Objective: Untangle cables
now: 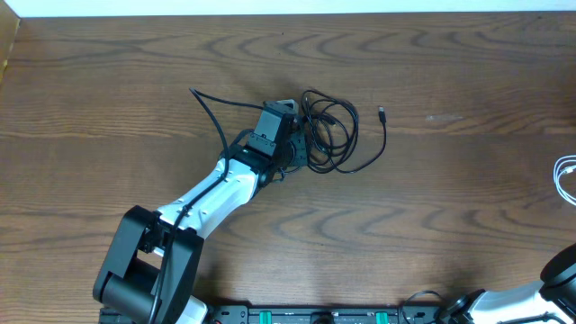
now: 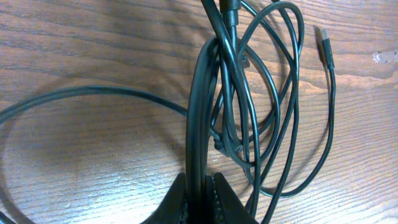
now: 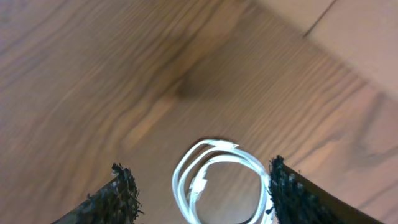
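Left gripper (image 2: 200,186) clamped on a strand of the black cables (image 1: 328,135), tangled mid-frame overhead on wooden table (image 1: 450,180). Right gripper (image 3: 202,183) spread wide over coiled white cable (image 3: 186,180), overhead right edge.

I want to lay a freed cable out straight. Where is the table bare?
Bare table lies between the black cables and the white cable, and along the far edge. It is crowded around the left gripper, shut on the black tangle.
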